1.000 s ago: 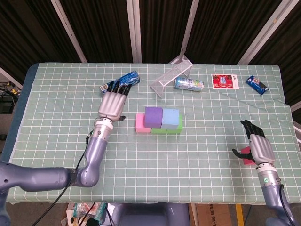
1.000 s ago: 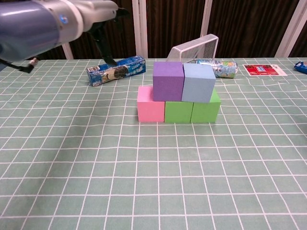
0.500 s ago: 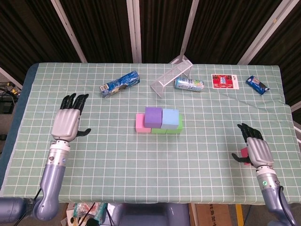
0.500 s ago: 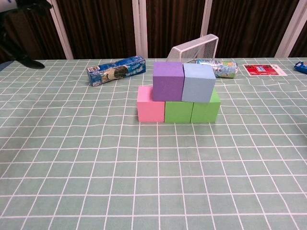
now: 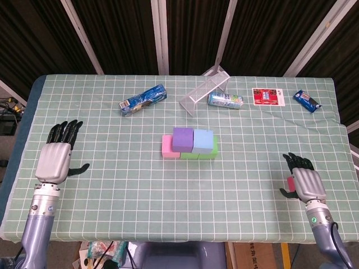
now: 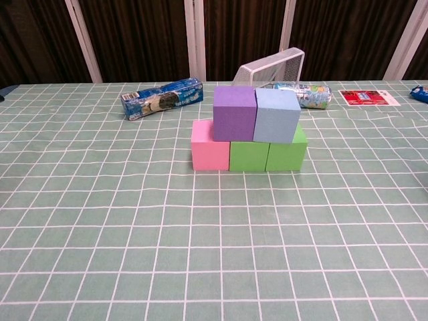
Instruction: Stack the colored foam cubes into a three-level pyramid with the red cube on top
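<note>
Green gridded cloth (image 5: 112, 213) covers the table under dark slatted panels; at its near right edge the red cube (image 5: 290, 184) shows only as a sliver beneath the right hand (image 5: 305, 184), whose fingers are open, though whether they actually clamp it cannot be told; it is the last piece, so the hand is placed to fetch it. Well apart at the centre stands the unfinished pyramid: pink cube (image 6: 210, 145) and two green cubes (image 6: 267, 155) form the base row, purple cube (image 6: 235, 113) and blue cube (image 6: 276, 116) sit touching on top, leaving a seam for the red one. The left hand (image 5: 54, 161) rests far left, fingers apart and empty, clear of the stack. Beyond lie a wire rack (image 5: 204, 89) and snack packets (image 5: 143, 100).
</note>
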`<state>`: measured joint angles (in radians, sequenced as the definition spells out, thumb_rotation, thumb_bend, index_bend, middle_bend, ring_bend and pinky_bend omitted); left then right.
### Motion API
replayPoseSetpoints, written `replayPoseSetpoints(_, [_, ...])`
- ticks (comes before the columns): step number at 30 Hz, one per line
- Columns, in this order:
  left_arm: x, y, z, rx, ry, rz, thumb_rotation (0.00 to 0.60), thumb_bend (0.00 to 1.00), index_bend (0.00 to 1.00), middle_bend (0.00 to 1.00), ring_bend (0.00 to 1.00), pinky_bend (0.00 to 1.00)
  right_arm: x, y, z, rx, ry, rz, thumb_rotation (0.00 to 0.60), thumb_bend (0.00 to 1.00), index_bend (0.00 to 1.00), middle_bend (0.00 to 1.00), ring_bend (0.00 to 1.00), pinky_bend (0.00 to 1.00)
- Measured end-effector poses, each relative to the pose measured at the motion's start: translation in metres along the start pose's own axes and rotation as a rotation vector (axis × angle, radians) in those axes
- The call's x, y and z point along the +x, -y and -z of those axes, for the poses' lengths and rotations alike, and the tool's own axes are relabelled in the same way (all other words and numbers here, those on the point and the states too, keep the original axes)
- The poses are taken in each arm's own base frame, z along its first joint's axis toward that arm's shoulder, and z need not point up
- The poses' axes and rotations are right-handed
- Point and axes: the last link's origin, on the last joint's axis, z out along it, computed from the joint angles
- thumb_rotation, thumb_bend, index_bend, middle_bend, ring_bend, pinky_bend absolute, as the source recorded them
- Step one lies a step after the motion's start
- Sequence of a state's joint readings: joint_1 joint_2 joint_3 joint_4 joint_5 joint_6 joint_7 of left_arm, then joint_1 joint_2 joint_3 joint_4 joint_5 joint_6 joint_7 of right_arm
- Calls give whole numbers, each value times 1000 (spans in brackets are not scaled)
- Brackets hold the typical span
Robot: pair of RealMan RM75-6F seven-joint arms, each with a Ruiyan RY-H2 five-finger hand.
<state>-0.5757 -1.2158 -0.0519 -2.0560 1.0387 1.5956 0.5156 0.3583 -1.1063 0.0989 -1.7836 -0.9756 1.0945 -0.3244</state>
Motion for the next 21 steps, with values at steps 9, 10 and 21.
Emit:
replayPoseSetpoints(9, [6,1,1,-12,-1,19,600,121,0,37,27,27,-1,-11,0,-35,42,85,600,258,0,0,0,0])
replayPoseSetpoints(10, [6,2,1,-12,-2,20,600,121,0,37,27,26,-1,-13,0,-37,44,93,600,258,0,0,0,0])
replayPoseSetpoints(21, [7,0,2,-16,-3,29,600,120,0,37,27,27,-2,-29,-1,-45,113,186,600,257,0,1,0,0])
